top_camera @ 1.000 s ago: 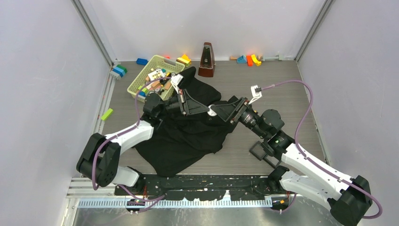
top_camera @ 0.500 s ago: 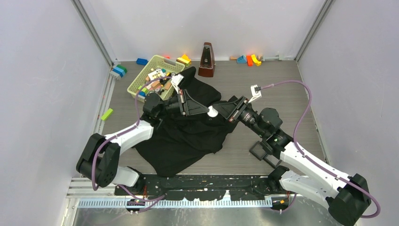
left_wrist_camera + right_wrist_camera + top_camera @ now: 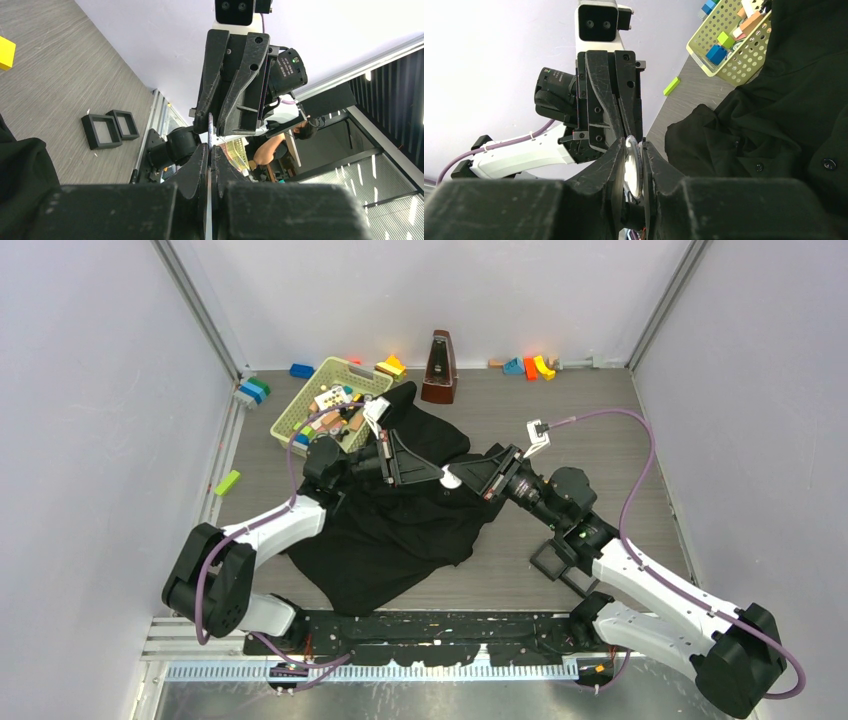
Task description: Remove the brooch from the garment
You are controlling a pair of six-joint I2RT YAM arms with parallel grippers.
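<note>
- My left gripper: fingers together, pinching the brooch by its thin edge. No change over the last second.
- Brooch: thin rigid disc with a pale dull sheen, held straight between my left fingertips.
- My right gripper: jaws were wide a second ago and are now closing onto the disc's flat faces, nose to nose with the left.
- Meaning: only my left gripper holds it yet, with the right closing on it, so this is the handover point. I judge the brooch is already clear of the cloth.
- Garment: black, soft and crumpled, lying below my fingers, with small dark buttons.
</note>
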